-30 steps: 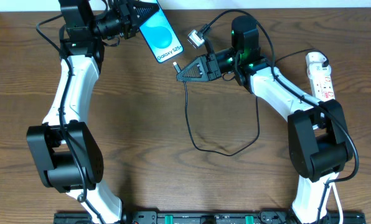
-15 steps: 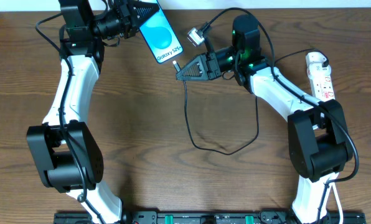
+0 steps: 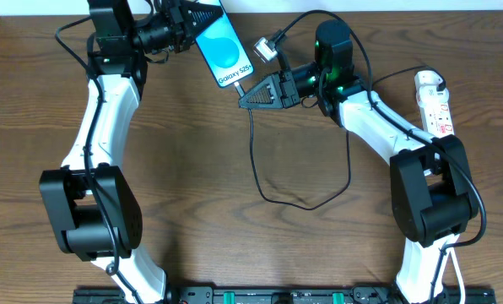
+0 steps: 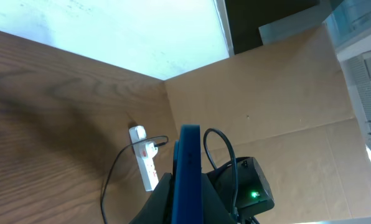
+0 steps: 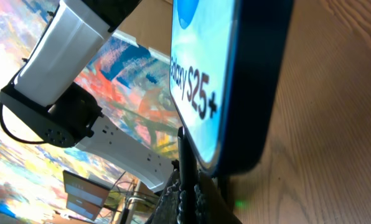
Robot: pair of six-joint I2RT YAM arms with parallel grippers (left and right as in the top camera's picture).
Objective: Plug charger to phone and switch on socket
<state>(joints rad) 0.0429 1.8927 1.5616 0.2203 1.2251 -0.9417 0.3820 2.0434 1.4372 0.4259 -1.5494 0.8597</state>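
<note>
The phone [image 3: 227,49], blue-cyan screen with white "Galaxy S25+" text, is held off the table at the back centre. My left gripper [image 3: 186,19] is shut on its upper end; in the left wrist view the phone shows edge-on [image 4: 188,174]. My right gripper [image 3: 245,97] is shut on the charger cable [image 3: 256,160] just behind its plug tip, right at the phone's lower end. In the right wrist view the cable [image 5: 184,168] rises between the fingers to the phone's bottom edge [image 5: 235,81]. The cable loops over the table. The socket [image 3: 435,103] lies at the right.
The white socket [image 4: 144,163] lies near a cardboard wall [image 4: 260,106] at the table's right side. A black cable from the silver wrist camera arcs over the right arm. A rail [image 3: 260,295] runs along the front edge.
My left gripper has moved the phone slightly right, bringing its lower end closer to the plug tip. The right gripper has held its place.
</note>
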